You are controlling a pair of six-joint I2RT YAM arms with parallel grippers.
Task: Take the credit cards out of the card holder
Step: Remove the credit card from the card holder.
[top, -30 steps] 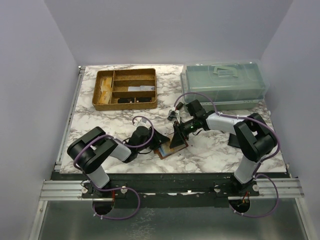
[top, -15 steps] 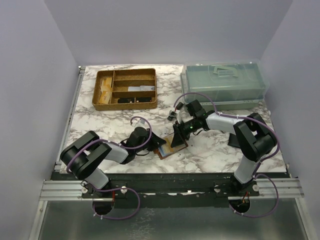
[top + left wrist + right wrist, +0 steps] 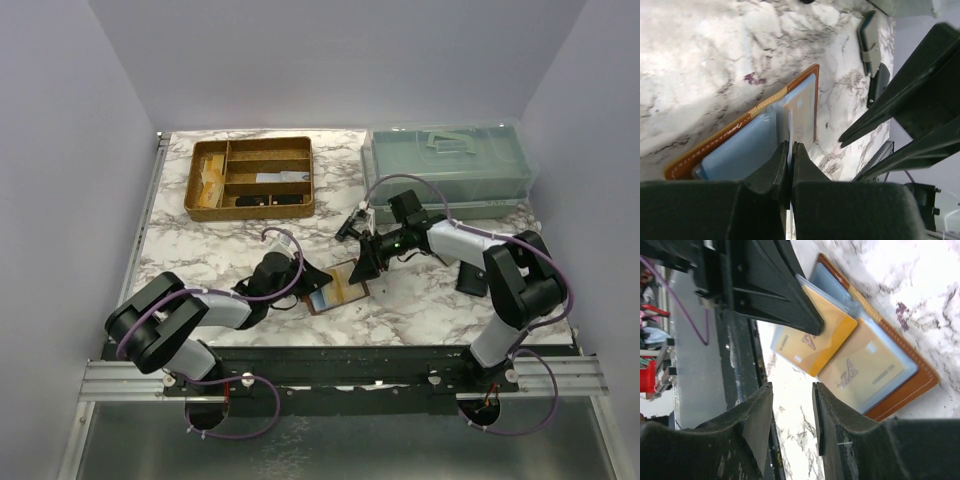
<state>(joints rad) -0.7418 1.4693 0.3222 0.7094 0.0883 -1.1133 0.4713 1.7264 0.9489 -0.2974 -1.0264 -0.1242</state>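
The reddish-brown card holder (image 3: 346, 284) lies open on the marble table between the two grippers. In the right wrist view its rim (image 3: 910, 390) frames a tan card (image 3: 865, 367) in a clear pocket. A yellow-orange card (image 3: 825, 340) with a light blue layer under it sticks out past the pocket. My left gripper (image 3: 318, 283) is shut on a thin card edge at the holder (image 3: 725, 136); its jaws (image 3: 790, 146) pinch the pale sheet. My right gripper (image 3: 362, 268) is open and empty (image 3: 791, 387), just right of the holder and above the table.
A gold-brown divided tray (image 3: 250, 178) stands at the back left. A clear lidded bin (image 3: 445, 165) stands at the back right. A small black object (image 3: 468, 278) lies beside the right arm. The table's front edge and metal rail (image 3: 340, 352) are close in front of the holder.
My right gripper has drawn back up and to the right, off the holder. The holder now lies flatter and open, with the cards showing. My left arm has shifted slightly, its gripper staying at the holder.
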